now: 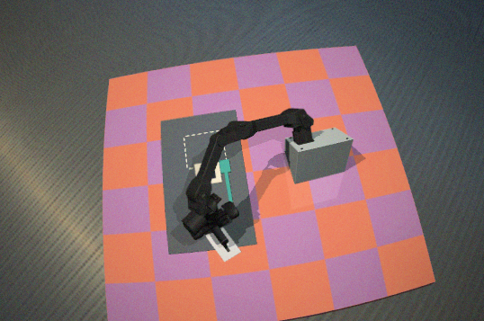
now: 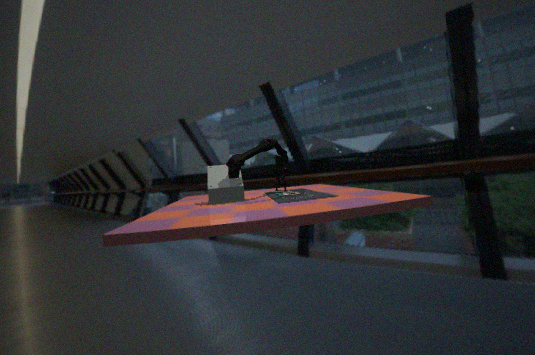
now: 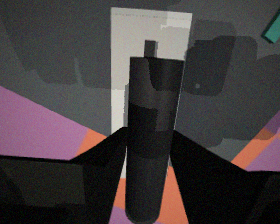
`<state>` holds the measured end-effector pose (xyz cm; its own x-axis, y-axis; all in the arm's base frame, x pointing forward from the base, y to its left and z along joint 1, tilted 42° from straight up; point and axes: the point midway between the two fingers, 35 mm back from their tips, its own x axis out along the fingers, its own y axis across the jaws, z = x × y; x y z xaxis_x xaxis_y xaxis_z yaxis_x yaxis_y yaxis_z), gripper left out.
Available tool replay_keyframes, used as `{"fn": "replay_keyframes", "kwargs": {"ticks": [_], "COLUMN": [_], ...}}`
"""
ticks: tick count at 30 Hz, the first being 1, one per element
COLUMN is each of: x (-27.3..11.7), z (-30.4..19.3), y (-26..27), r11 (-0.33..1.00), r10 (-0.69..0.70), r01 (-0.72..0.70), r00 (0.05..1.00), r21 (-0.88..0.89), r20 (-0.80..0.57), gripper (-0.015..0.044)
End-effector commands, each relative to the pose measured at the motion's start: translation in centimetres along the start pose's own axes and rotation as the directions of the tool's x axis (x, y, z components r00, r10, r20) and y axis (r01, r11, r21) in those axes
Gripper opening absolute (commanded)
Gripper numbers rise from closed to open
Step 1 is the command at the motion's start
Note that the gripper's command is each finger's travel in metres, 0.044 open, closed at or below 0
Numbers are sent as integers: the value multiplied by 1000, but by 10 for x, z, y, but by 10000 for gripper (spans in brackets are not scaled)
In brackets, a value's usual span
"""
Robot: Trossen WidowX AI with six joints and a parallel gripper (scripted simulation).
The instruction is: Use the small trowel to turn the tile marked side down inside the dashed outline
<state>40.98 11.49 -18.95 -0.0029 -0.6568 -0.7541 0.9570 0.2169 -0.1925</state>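
Note:
The trowel (image 1: 231,254) (image 3: 175,42) has a flat pale blade and a thick black handle. My gripper (image 1: 219,230) (image 2: 281,188) (image 3: 148,134) is shut on the handle. The blade reaches past the mat's near edge in the top view; its height above the mat is hard to tell. The cream tile (image 1: 218,178) lies at the near edge of the dashed outline (image 1: 184,147), mostly outside it. The forearm hides part of the tile, and I cannot tell which side is up. In the exterior view tile and trowel are too small to read.
A teal tool (image 1: 228,187) (image 3: 277,26) lies on the dark mat (image 1: 172,138), its broad head beside the tile and its handle running toward the gripper. The arm's grey base box (image 1: 321,160) (image 2: 225,194) stands on the orange and purple checkered table (image 1: 292,236) (image 2: 219,217).

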Motion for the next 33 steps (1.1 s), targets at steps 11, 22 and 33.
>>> {"fn": "replay_keyframes", "kwargs": {"ticks": [11, 22, 33], "x": [2, 2, -44], "z": [1, 1, 1], "y": [0, 0, -2], "r11": [1000, 1000, 999], "r10": [-2, -2, -2], "r01": [2, 2, 2], "r00": [1000, 1000, 1000], "r21": [31, 31, 49], "r20": [0, 0, -1], "gripper": [270, 270, 270]}}
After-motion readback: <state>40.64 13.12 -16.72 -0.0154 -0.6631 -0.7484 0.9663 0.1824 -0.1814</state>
